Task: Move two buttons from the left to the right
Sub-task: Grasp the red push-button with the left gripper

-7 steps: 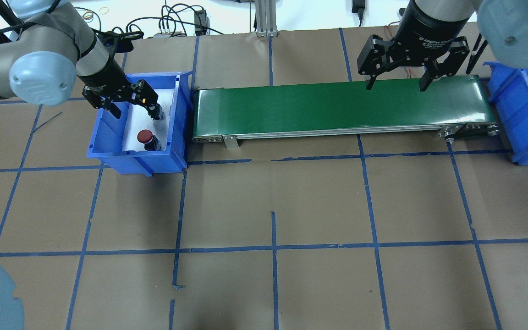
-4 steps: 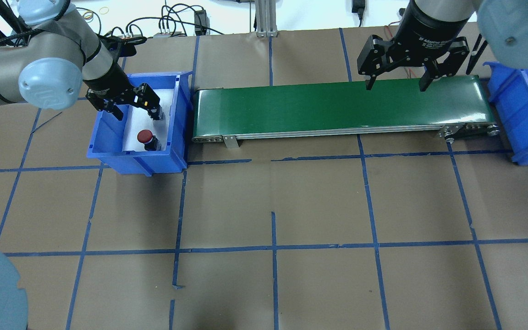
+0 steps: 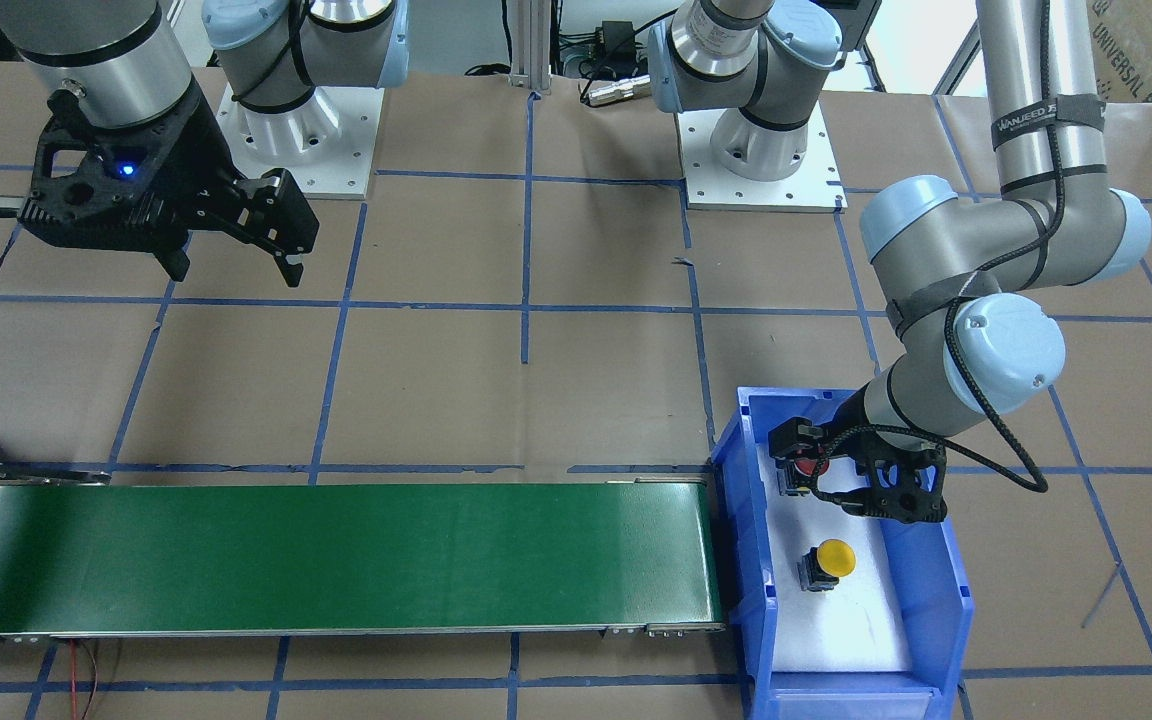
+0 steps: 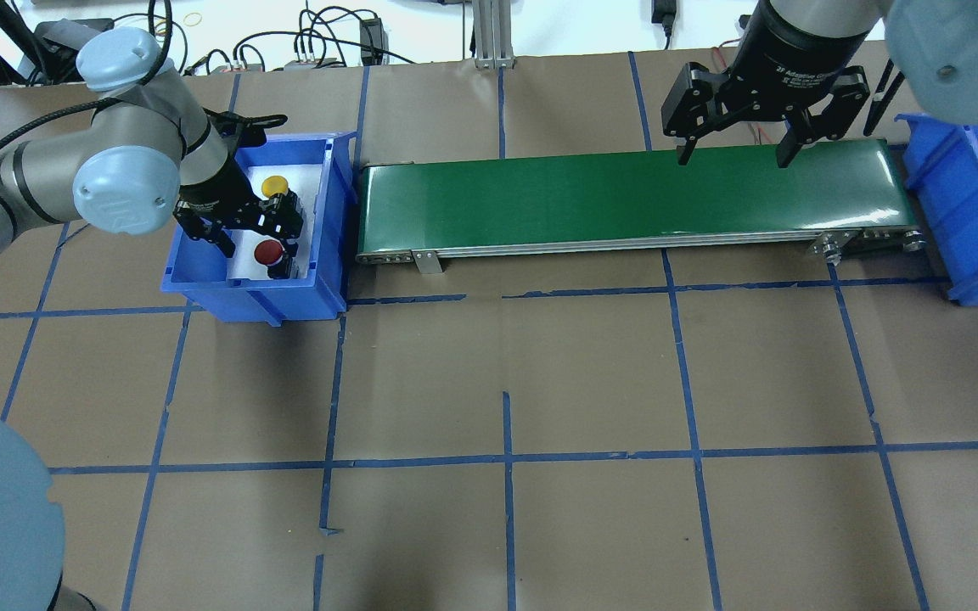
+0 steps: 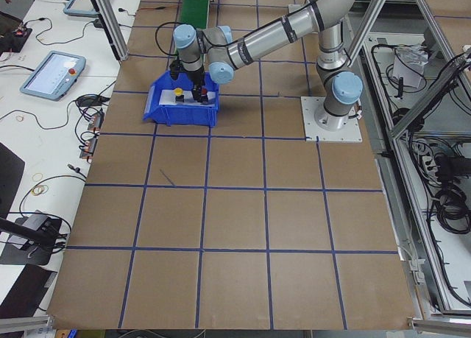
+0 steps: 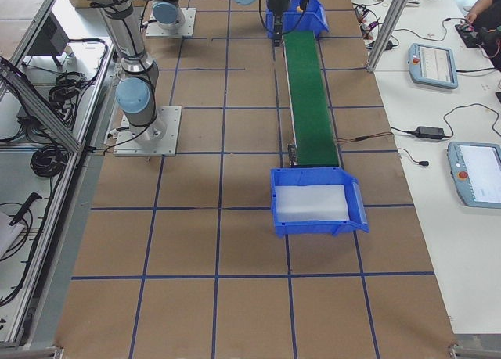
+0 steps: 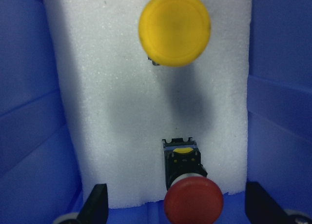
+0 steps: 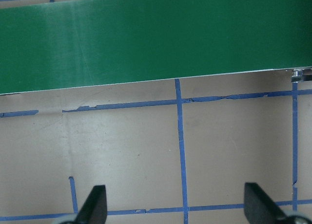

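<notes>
The left jaws have slid from the far end of the blue bin (image 4: 243, 301) toward its near end, uncovering the yellow button (image 4: 274, 185). They now hang spread wide over the red button (image 4: 268, 252). Both buttons rest on white foam (image 7: 122, 112). This looks like the first pick: next, descend and close on the red one. Rightward runs the green belt (image 4: 625, 199); the right jaws wait open above its far end, beside the second bin (image 4: 947, 204).
</notes>
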{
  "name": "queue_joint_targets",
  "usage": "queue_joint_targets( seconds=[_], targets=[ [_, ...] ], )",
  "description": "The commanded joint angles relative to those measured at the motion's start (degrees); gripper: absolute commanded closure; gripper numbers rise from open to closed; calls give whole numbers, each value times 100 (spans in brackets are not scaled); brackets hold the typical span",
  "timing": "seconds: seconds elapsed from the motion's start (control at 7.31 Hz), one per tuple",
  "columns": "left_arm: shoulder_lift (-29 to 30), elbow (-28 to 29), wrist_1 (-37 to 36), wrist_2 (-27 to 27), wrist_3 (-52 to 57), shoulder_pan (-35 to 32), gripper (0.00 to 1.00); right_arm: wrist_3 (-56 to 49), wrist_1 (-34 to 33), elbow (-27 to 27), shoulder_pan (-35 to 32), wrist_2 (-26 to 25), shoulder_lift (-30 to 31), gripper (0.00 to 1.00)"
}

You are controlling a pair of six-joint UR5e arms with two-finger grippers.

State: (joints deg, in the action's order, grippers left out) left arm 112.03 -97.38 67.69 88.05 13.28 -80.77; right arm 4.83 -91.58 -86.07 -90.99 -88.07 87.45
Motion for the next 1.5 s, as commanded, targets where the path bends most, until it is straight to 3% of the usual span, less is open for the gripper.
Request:
queue_joint_targets(
  seconds=[0.0, 0.41, 0.68, 1.37],
  targets=[
    [21, -53, -10, -7, -9, 0, 13, 18, 0, 3, -7, 0, 0, 0],
    [21, -44, -10, -7, -35, 0, 61, 27, 0, 3, -16, 0, 0, 0],
    [-40, 235, -10, -7, -53, 0, 73, 35, 0, -6, -16, 0, 0, 0],
    [-436, 1043, 604, 2, -176, -9, 74, 18, 0, -6, -7, 0, 0, 0]
  ],
)
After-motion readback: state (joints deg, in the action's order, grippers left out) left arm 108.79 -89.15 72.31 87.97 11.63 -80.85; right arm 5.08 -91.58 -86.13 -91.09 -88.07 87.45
